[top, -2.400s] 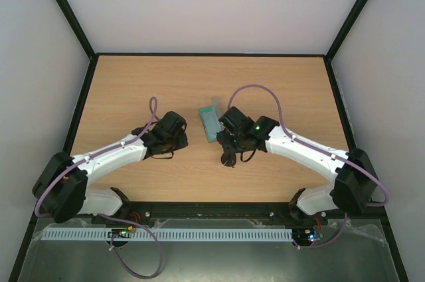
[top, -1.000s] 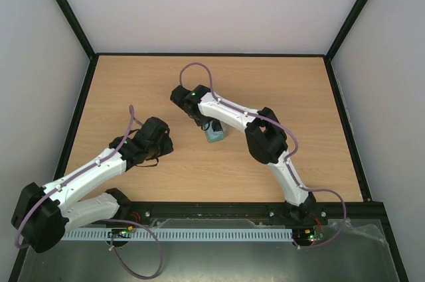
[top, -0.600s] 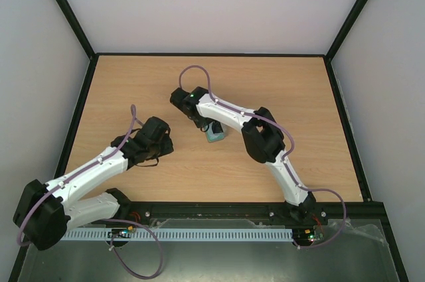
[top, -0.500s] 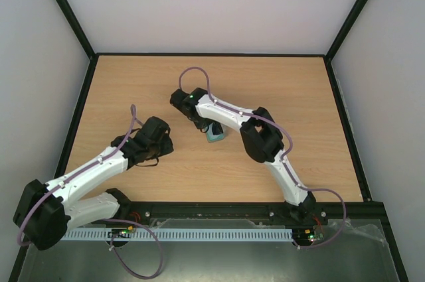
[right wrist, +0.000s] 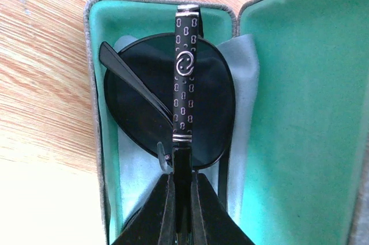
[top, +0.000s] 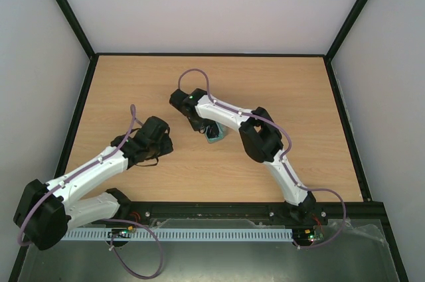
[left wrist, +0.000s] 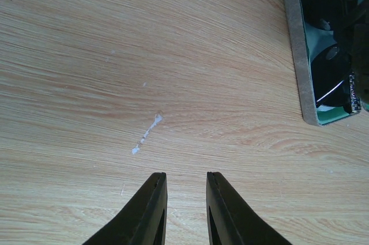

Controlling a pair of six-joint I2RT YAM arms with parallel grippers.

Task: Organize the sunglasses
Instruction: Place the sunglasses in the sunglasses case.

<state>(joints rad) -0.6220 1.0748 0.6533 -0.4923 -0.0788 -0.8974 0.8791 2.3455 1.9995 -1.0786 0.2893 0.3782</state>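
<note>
the sunglasses (right wrist: pixel 144 101) lie inside the open grey case (right wrist: pixel 300 112) near the tabletop (left wrist: pixel 115 55) centre. right fingers (right wrist: pixel 155 213) are clenched on one temple arm (right wrist: pixel 184 78). left fingers (left wrist: pixel 151 210), slightly released and grasping nothing, hover at the case's 8 o'clock.

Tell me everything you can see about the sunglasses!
The sunglasses are small, with round, very dark lenses in a thin dark rim. Their black arms are slim; one arm carries a silvery pattern and a round emblem. They lie in the open grey case, on its green lining, with a pale blue cloth under them. The right gripper pinches the patterned arm, which runs over one lens. The other arm slants across that lens.
</note>
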